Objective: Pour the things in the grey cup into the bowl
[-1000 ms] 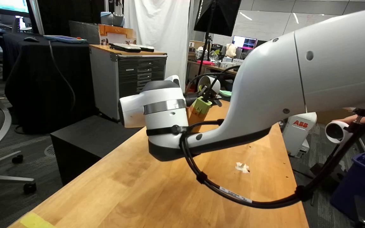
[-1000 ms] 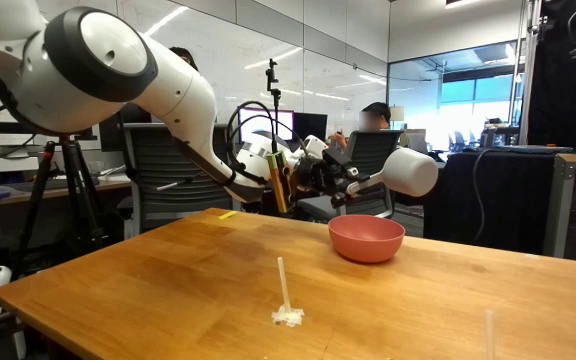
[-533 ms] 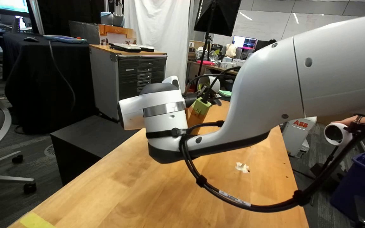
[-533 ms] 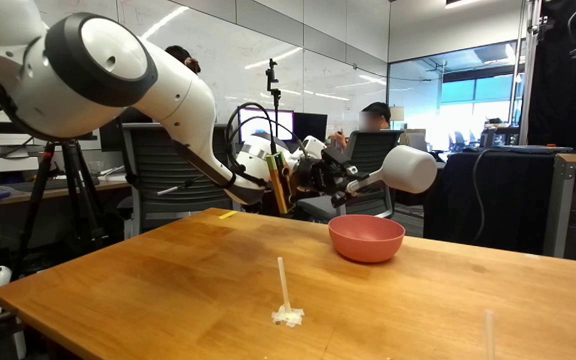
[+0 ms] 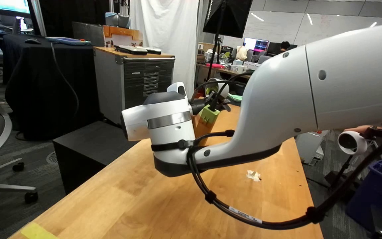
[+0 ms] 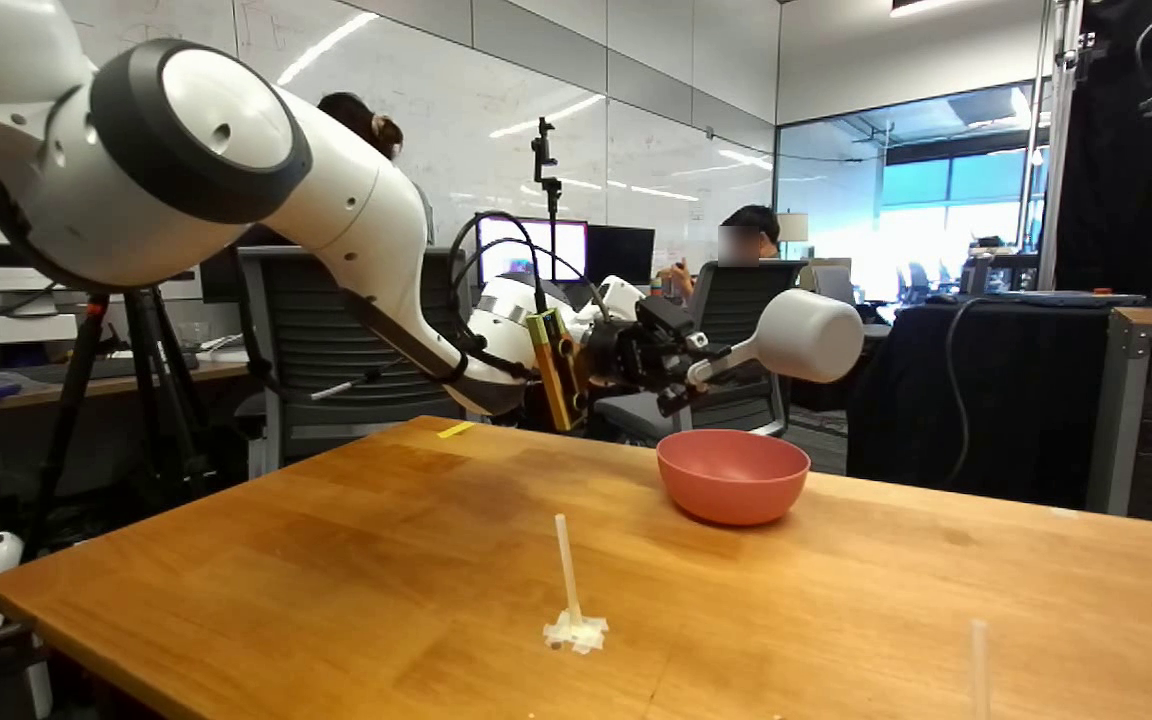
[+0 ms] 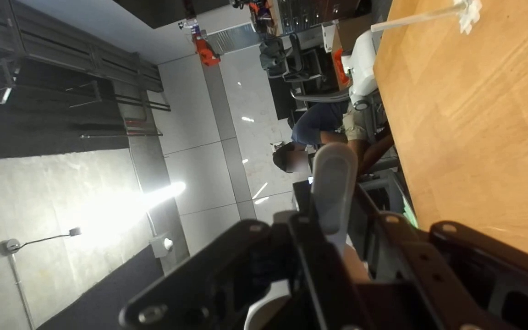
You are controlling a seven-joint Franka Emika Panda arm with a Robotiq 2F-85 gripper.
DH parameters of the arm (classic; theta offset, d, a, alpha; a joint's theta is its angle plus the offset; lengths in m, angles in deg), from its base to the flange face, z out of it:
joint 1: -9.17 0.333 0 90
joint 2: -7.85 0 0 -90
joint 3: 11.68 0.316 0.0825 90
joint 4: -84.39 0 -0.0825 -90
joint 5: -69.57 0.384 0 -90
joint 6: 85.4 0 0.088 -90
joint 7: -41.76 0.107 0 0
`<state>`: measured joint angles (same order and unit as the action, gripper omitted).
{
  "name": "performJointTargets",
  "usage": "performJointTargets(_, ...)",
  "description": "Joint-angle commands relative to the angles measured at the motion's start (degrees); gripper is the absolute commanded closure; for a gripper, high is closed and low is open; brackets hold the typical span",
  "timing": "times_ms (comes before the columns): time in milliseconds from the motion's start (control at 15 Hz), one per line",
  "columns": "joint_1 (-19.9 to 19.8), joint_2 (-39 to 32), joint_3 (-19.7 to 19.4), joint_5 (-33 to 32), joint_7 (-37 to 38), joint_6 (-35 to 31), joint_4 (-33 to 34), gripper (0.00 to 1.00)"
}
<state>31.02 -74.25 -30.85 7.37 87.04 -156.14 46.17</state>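
The grey cup [image 6: 809, 337], pale with a long handle, is held in the air by its handle. It lies tipped on its side, above and a little right of the pink-red bowl [image 6: 733, 498], which stands on the table. The cup [image 5: 224, 91] shows its mouth in an exterior view, with a small yellowish patch inside; whether this is the pieces I cannot tell. My gripper [image 6: 688, 385] is shut on the handle [image 7: 335, 183], which sticks out between the fingers [image 7: 345, 220] in the wrist view. The bowl is out of the wrist view.
A straw [image 6: 568, 568] stands upright, taped to the wooden table [image 6: 386, 560]. A clear stick [image 6: 979, 665] stands at the near edge. An orange camera [image 6: 556, 370] hangs from my wrist. People and chairs are behind the table.
My arm has sunk slightly. In an exterior view the gripper and cup have shifted a little left. The cup stays held and tipped; the bowl has not moved.
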Motion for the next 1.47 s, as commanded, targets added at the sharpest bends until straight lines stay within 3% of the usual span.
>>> performJointTargets(0, 0.88, -2.92, -2.43, -2.44, -2.42, 2.63, 3.93, 0.93)
performJointTargets(1067, 1.80, -4.96, -4.74, -4.13, -3.81, 4.07, 5.18, 0.94)
performJointTargets(1133, 0.99, -5.05, -2.57, -6.54, -4.00, 4.94, 5.99, 0.94)
performJointTargets(1200, 1.47, -2.90, -1.83, -7.81, -2.89, 4.62, 2.41, 0.94)
performJointTargets(1400, 1.30, -2.94, -0.90, -11.17, -3.12, 5.27, 2.38, 0.94)
